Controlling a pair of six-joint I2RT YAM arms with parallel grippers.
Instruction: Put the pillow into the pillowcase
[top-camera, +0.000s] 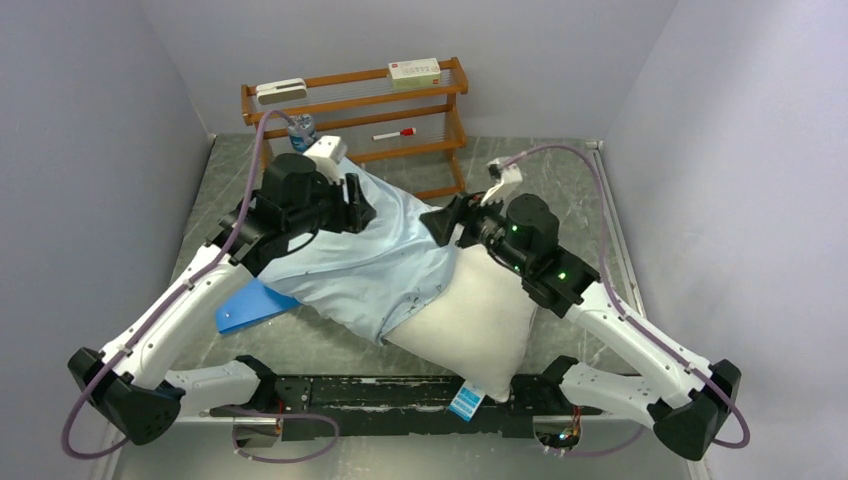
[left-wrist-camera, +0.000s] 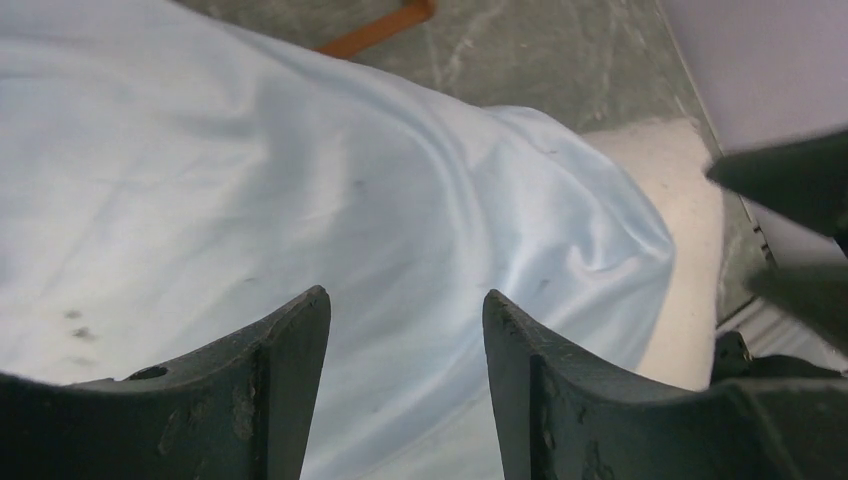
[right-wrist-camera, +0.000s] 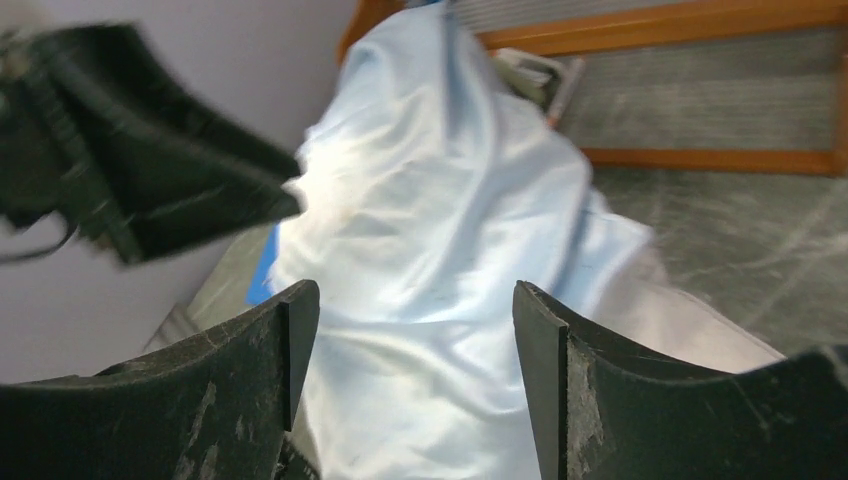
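Note:
The white pillow (top-camera: 470, 325) lies slantwise on the table, its near end bare. The light-blue pillowcase (top-camera: 365, 255) covers its far end. My left gripper (top-camera: 358, 203) is over the far left part of the pillowcase. In the left wrist view (left-wrist-camera: 405, 300) its jaws stand apart with nothing between them, above the blue fabric (left-wrist-camera: 300, 180), with a strip of pillow (left-wrist-camera: 690, 230) at the right. My right gripper (top-camera: 447, 224) is at the pillowcase's far right edge. In the right wrist view (right-wrist-camera: 415, 295) its jaws stand apart above the fabric (right-wrist-camera: 440, 250).
A wooden rack (top-camera: 360, 110) stands at the back with a white box (top-camera: 414, 71), a grey case (top-camera: 280, 90) and a red marker (top-camera: 394, 133). A flat bright-blue rectangle (top-camera: 250, 305) lies under the left arm. A small blue card (top-camera: 465, 403) lies at the near edge.

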